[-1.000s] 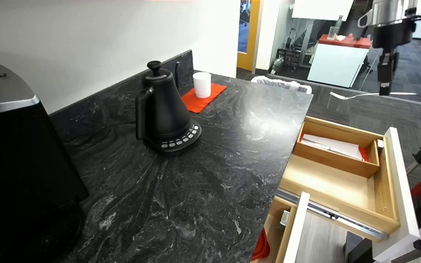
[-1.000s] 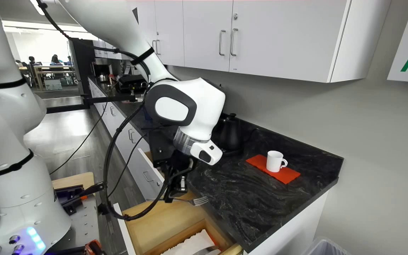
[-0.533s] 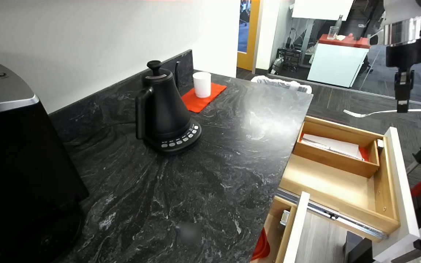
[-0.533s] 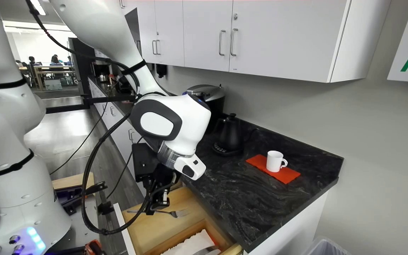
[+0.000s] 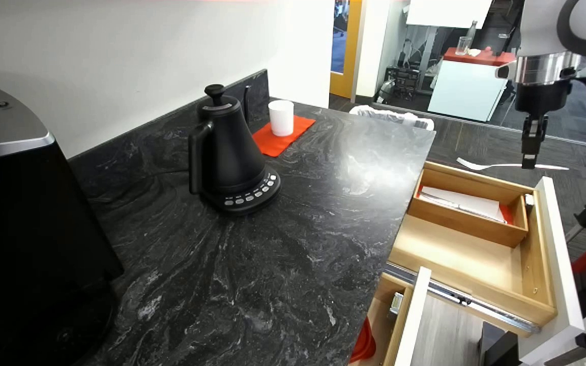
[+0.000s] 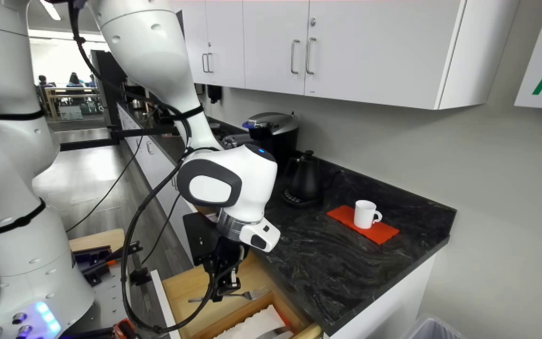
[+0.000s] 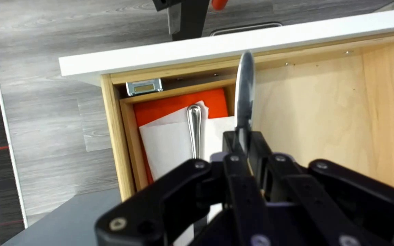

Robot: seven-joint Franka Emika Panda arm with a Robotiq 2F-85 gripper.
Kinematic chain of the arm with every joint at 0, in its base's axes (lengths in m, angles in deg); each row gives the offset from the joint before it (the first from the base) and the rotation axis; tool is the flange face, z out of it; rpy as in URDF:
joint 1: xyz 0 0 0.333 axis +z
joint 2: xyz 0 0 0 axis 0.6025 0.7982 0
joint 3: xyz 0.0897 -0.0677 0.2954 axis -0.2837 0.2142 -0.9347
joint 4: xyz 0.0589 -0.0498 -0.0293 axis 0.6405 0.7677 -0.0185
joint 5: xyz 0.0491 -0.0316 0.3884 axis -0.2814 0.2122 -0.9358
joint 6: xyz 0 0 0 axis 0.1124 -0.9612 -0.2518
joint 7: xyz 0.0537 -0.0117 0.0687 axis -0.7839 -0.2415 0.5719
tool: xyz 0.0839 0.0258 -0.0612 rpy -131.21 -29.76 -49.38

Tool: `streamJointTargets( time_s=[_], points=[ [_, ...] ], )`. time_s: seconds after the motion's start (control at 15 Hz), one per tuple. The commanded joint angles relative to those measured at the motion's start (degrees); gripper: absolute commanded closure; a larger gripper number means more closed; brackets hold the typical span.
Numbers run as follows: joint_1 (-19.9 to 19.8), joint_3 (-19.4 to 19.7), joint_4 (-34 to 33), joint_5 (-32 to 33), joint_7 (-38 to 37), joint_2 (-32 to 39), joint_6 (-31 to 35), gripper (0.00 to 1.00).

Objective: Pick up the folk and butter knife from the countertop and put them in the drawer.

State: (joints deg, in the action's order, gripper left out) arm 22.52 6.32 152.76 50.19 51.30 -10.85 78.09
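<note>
Black 2-fingered pincer pinching the slim silver metal fork; 1 of 2 pieces seems stowed.
Beneath it, the open light-wood drawer holds the shiny silver butter knife on loose white paper; lowering and releasing the fork remains.

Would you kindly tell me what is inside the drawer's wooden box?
A knife lies on white paper, with a red sheet beneath; whatever the paper covers cannot be seen.

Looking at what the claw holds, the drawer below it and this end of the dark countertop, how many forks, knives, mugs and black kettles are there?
Fork: 1, in the claw
Knife: 1, in the drawer
Mug: 1, on the red napkin
Kettle: 1, on the countertop
Total: 4
</note>
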Motion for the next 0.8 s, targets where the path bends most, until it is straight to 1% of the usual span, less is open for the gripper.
streamJointTargets(
  time_s=[0.0,0.27,0.67,0.73],
  points=[
    [-0.49,0.09,-1.08,-0.40,3.09,3.72,4.85,0.95],
    [-1.08,-0.51,-1.79,-0.19,4.95,6.17,7.87,0.95],
    [-2.57,-1.95,-2.16,-0.54,8.08,7.94,13.06,0.95],
    [-2.50,-1.89,-2.21,-0.29,7.88,8.03,12.84,0.64]
  ],
)
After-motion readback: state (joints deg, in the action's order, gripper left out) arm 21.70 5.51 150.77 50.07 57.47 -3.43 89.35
